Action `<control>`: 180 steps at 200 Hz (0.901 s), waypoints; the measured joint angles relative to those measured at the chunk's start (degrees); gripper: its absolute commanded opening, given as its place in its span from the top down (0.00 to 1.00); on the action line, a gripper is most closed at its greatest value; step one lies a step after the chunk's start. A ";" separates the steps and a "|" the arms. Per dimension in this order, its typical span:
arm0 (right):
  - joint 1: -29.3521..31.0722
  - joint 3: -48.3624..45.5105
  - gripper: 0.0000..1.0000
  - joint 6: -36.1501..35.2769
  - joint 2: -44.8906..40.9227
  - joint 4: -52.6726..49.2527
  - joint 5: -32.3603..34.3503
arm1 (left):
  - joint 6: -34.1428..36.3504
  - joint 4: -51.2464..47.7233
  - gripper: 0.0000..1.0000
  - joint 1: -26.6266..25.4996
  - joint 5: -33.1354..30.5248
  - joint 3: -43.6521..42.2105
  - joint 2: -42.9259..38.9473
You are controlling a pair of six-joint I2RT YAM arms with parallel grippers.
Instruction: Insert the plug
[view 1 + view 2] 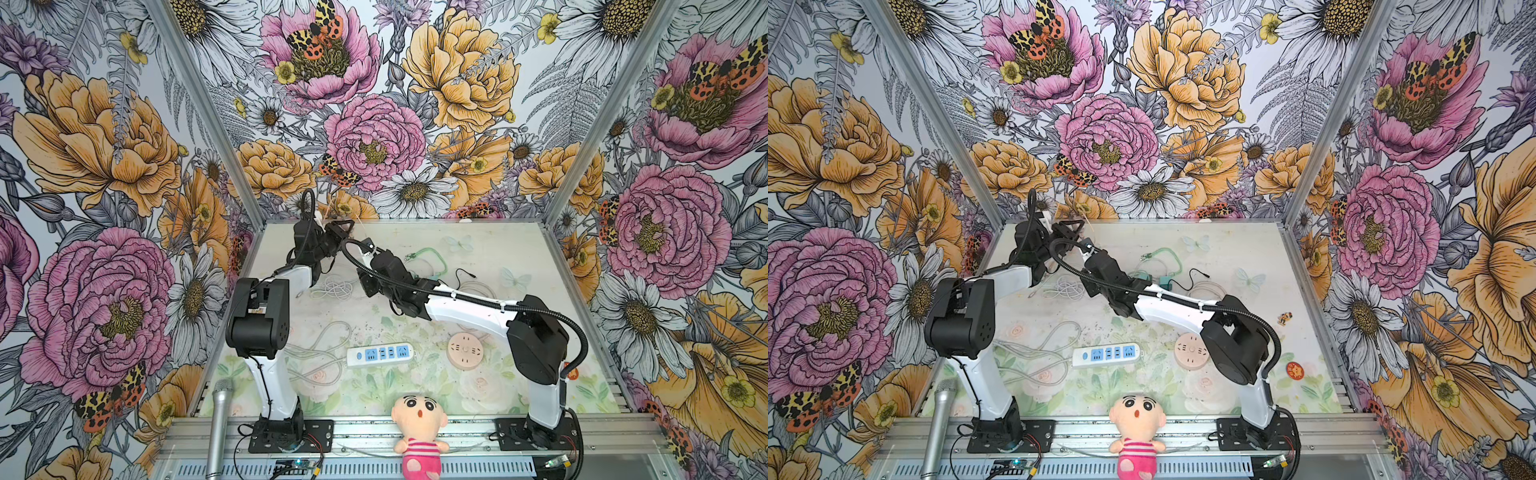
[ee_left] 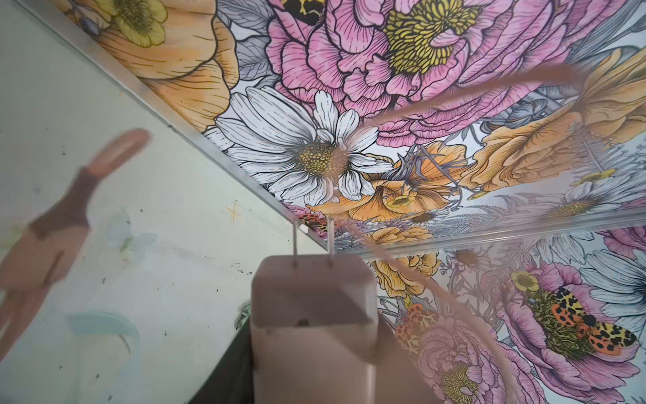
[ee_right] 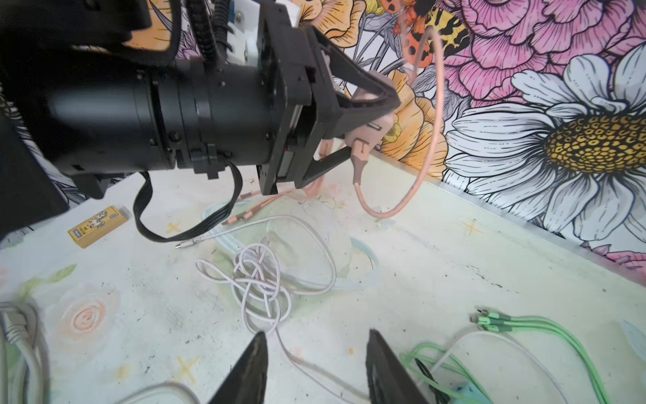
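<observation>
The plug (image 2: 314, 307) is a pale pink block with two metal prongs (image 2: 295, 245) that point at the back wall. A pink cable (image 3: 433, 140) loops from it down to the table. My left gripper (image 3: 370, 119) is shut on the plug, raised over the far left corner of the table (image 1: 519, 249); it also shows in a top view (image 1: 338, 228). My right gripper (image 3: 316, 332) hangs open and empty well above the table beside a tangle of white cable (image 3: 262, 280). A white power strip (image 1: 380, 354) with blue sockets and a round pink socket (image 1: 465, 351) lie near the front.
Green cables (image 3: 507, 325) lie by the right gripper, and a small yellow box (image 3: 98, 225) sits under the left arm. A grey cord (image 1: 316, 353) loops left of the strip. A doll (image 1: 419, 432) and a microphone (image 1: 220, 424) stand at the front rail.
</observation>
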 measured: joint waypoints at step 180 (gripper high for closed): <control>3.41 11.61 0.70 11.93 20.39 7.34 -9.14 | 15.41 -32.61 0.62 5.99 -8.00 -4.87 -14.01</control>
